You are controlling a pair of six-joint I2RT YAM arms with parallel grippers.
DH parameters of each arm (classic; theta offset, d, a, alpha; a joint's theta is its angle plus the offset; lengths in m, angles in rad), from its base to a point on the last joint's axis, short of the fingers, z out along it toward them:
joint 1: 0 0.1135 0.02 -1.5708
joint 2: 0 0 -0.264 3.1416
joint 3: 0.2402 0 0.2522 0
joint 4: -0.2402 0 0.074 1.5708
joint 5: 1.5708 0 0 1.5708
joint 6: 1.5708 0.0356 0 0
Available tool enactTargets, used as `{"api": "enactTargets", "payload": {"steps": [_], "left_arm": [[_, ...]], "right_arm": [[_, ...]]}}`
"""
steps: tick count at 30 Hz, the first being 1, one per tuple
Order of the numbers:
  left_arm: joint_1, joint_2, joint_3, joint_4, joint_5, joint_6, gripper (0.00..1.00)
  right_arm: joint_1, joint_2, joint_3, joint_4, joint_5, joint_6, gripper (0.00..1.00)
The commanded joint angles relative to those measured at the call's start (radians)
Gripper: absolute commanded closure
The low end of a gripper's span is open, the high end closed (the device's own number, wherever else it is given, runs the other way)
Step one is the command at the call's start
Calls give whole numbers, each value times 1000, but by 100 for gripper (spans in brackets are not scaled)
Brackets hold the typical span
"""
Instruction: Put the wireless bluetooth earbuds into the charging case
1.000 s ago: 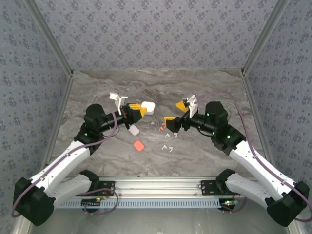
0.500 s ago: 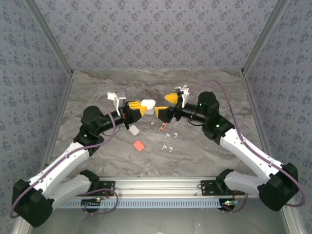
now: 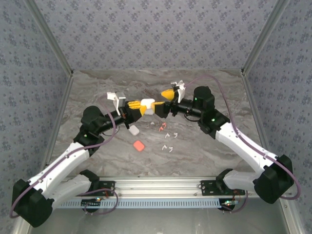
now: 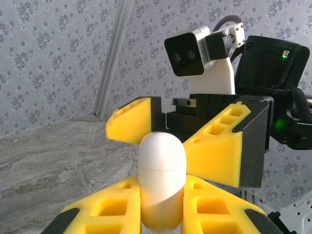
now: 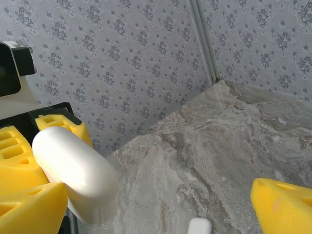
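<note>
My left gripper (image 3: pixel 141 106) (image 4: pixel 162 202) is shut on a white charging case (image 3: pixel 148 105) (image 4: pixel 162 170) and holds it closed, rounded end out, above the table. My right gripper (image 3: pixel 163 102) (image 5: pixel 156 209) is open, its yellow fingers (image 4: pixel 214 151) on either side of the case's free end. In the right wrist view the case (image 5: pixel 75 173) lies close against my own left finger. Small white earbuds (image 3: pixel 168 134) and two coral-red earbuds (image 3: pixel 162 126) lie scattered on the marble table (image 3: pixel 204 151) below the grippers.
A second white case (image 3: pixel 133 130) (image 5: pixel 199 226) and a coral-red case (image 3: pixel 139 146) rest on the table near the earbuds. Patterned walls enclose the table on three sides.
My right arm has swung left and up from over the earbuds, bringing its open fingers around the white case. The left gripper has kept the case nearly still.
</note>
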Motion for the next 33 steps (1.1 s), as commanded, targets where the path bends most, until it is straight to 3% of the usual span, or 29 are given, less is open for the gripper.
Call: {"api": "enactTargets", "payload": {"steps": [1, 22, 30, 33], "left_arm": [[-10, -19, 8, 45, 24, 20, 100], [-18, -19, 4, 23, 15, 36, 100], [-22, -26, -4, 6, -11, 58, 100], [-24, -34, -21, 11, -28, 72, 100]], "right_arm": [[-8, 17, 50, -3, -2, 5, 1], [-40, 68, 127, -78, -29, -2, 0], [-56, 4, 126, -111, -36, 7, 0], [-57, -48, 133, -224, 15, 5, 0]]}}
